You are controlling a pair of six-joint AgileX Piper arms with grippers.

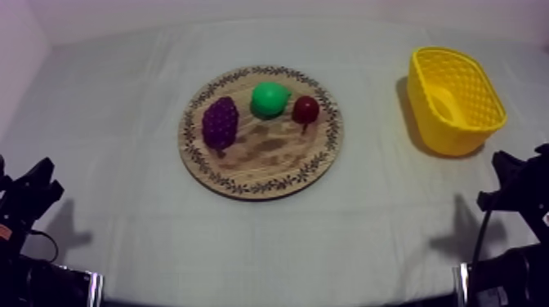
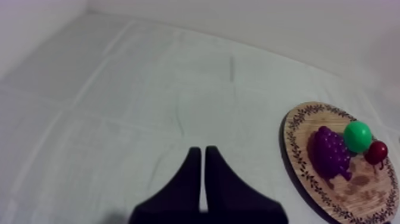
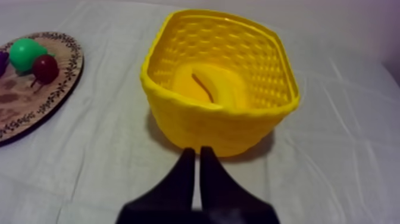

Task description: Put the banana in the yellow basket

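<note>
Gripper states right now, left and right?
Left gripper: closed, holding nothing.
Right gripper: closed, holding nothing, just short of the yellow basket.

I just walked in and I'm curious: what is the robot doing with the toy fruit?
Right now it is holding nothing. The left gripper and the right gripper are both shut on nothing and sit low at the near sides of the table. The banana already lies inside the yellow basket, so that job looks done. On the wooden board sit the grapes, a round green fruit and a small red fruit.
</note>
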